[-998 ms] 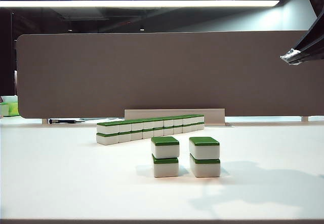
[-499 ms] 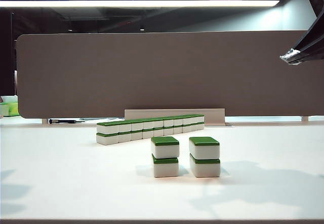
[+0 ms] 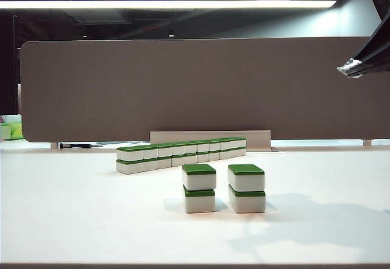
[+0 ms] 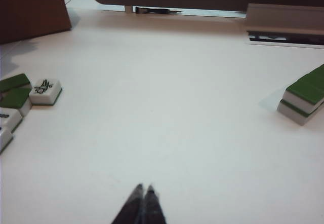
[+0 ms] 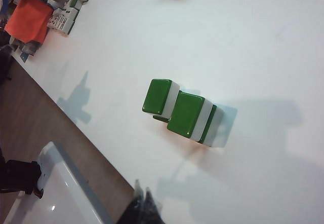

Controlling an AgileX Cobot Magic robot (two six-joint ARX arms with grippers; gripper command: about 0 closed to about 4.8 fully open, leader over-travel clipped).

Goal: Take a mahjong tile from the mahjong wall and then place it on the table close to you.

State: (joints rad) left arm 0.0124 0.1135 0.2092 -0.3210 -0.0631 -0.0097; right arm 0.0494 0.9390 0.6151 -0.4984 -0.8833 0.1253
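Nearest on the white counter (image 3: 73, 220) stand two short stacks of green-topped tiles, two tiles high each: the left stack (image 3: 198, 187) and the right stack (image 3: 246, 187), side by side with a narrow gap between them. The right wrist view looks down on the same pair (image 5: 185, 112), and the right pincer (image 5: 143, 199) hangs above the counter near its edge, apart from both stacks, its two tips pressed together with nothing between them. In the exterior view that pincer (image 3: 352, 68) shows at the upper right, high above and to the right of the stacks.

Behind the two stacks, well apart from them, lies the mahjong wall (image 3: 181, 154), a long straight row two tiles high that runs back and to the right from the stacks. Its near end (image 4: 302, 95) shows in the left wrist view.

The left pincer (image 4: 143, 193) hovers over bare counter (image 4: 162, 112), clear of the wall's end, tips shut tight and holding nothing. On the side of the left pincer away from the wall sits a loose cluster of tiles (image 4: 23, 100), one face-up tile (image 4: 45, 90) among them.

Farthest back, beyond the wall, a grey-brown partition board (image 3: 201, 86) stands upright along the counter's far edge.
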